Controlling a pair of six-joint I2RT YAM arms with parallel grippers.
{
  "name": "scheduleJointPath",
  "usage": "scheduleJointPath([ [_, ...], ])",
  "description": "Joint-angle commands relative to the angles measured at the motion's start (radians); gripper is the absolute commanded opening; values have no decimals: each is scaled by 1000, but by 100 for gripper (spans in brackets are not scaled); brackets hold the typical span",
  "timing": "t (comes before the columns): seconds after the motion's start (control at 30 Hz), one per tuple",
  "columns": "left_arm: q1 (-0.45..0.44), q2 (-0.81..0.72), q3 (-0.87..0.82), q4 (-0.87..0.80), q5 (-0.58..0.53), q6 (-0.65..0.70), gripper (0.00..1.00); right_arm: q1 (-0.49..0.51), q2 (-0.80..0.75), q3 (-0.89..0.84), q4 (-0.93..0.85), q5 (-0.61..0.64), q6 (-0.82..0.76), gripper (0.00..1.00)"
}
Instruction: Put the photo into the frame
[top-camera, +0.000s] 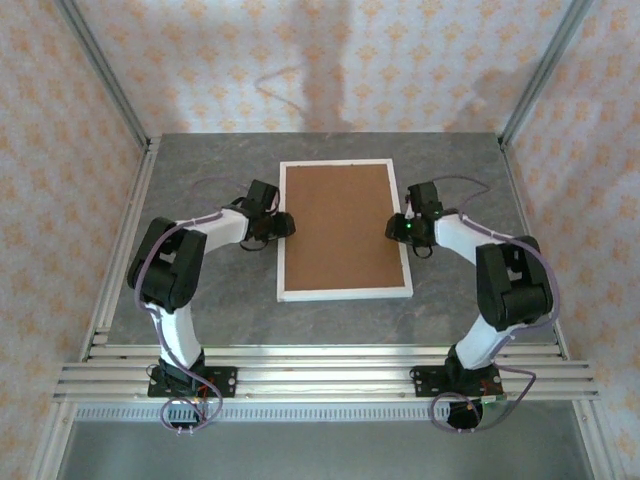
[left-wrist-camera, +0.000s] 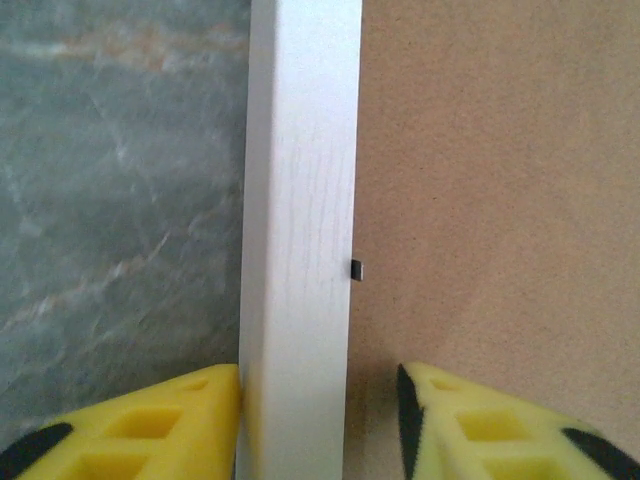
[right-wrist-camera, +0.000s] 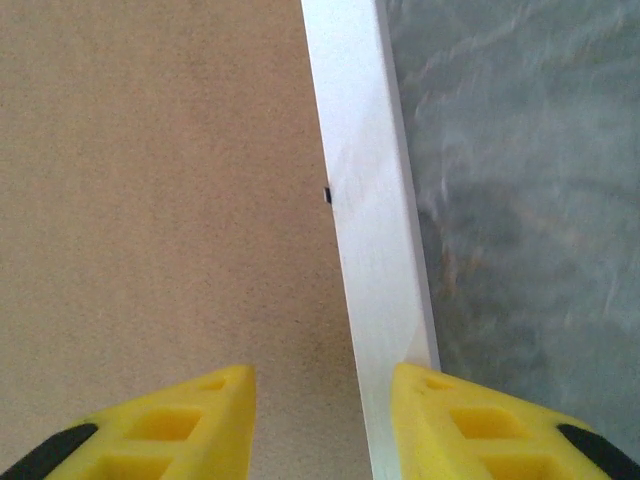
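left wrist view: left claw (left-wrist-camera: 318, 388) straddles one edge of the frame (left-wrist-camera: 300, 230).

We see soft, even light; dim shadows cross the wall (top-camera: 330, 60) beyond the frame (top-camera: 345, 293), and the table (right-wrist-camera: 520, 200) beside it blurs

We see a lab test cell: aluminium rails (top-camera: 320, 375) carrying two bolted arms (top-camera: 180, 300), a grey stone-look desk (top-camera: 200, 310), and patterned backdrop panels (top-camera: 300, 60) walling it in

White frame (top-camera: 344, 293), plain brown backing board (top-camera: 342, 225), grey marbled table (top-camera: 200, 170), yellow-and-black jaws
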Motion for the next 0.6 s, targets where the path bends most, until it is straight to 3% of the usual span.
scheduleJointPath([
  [0.0,-9,-19,-19,-98,-18,-6,55,15,-59,-18,-139,9,39,41],
  [0.1,2,-20,52,-156,-47,29,66,3,-104,58,-197,15,20,42],
  [0.23,39,26,195,-206,-67,62,70,-38,-67,190,-238,-45,-31,43],
  [0.57,92,255,540,-298,-94,142,67,-115,318,610,-336,-87,-150,42],
])
